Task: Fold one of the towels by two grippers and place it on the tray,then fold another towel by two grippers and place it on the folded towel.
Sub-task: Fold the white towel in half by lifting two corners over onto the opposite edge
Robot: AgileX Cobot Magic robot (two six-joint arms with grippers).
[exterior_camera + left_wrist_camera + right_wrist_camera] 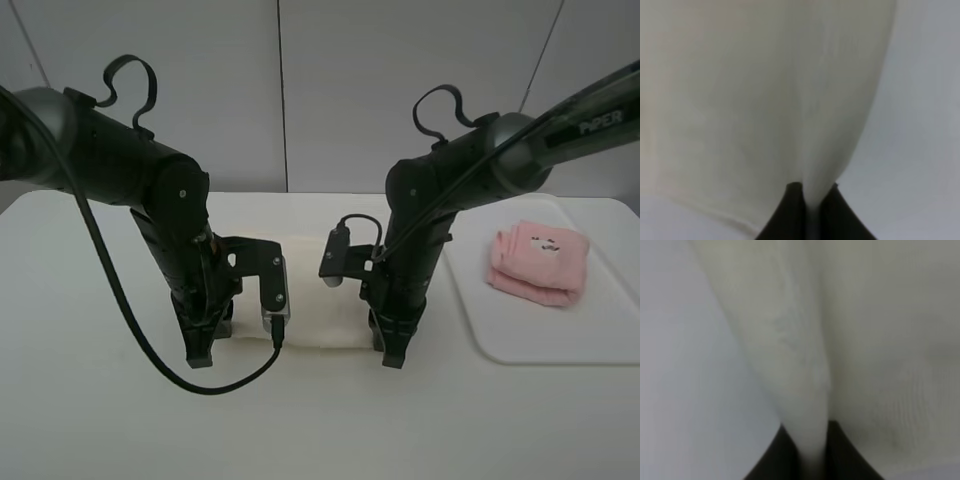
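Note:
A cream-white towel (315,305) lies on the table between my two arms, partly hidden by them. My left gripper (203,352) is shut on its near left edge; the left wrist view shows the cloth (765,100) pinched between the dark fingertips (790,215). My right gripper (392,355) is shut on its near right edge; the right wrist view shows the cloth (840,330) pinched between its fingertips (840,455). A folded pink towel (537,262) rests on the white tray (520,340) at the right.
The white table (100,420) stretches around the arms. A black cable (130,310) loops down from the left arm to the wrist camera. The tray's near part is bare in front of the pink towel.

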